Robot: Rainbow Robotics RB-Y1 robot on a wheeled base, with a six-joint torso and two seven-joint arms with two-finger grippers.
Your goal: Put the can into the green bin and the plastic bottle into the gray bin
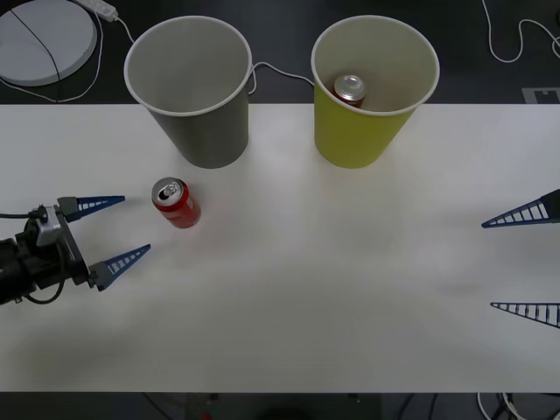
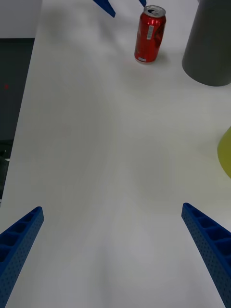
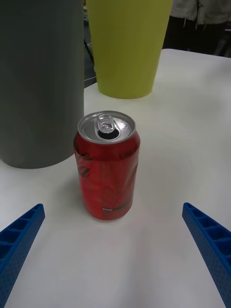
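The can [image 1: 176, 202] stands upright on the desk [image 1: 332, 280], just ahead of the left claw [image 1: 107, 232], whose fingers are spread wide and empty.

To grip well, the left claw should slide forward until its fingers straddle the can's middle, then squeeze gently; the gray bin [image 1: 188, 87] stands close beyond, the green bin [image 1: 374, 92] farther off, already holding another can [image 1: 349, 89]. The right claw [image 1: 525, 262] waits, released, well apart.
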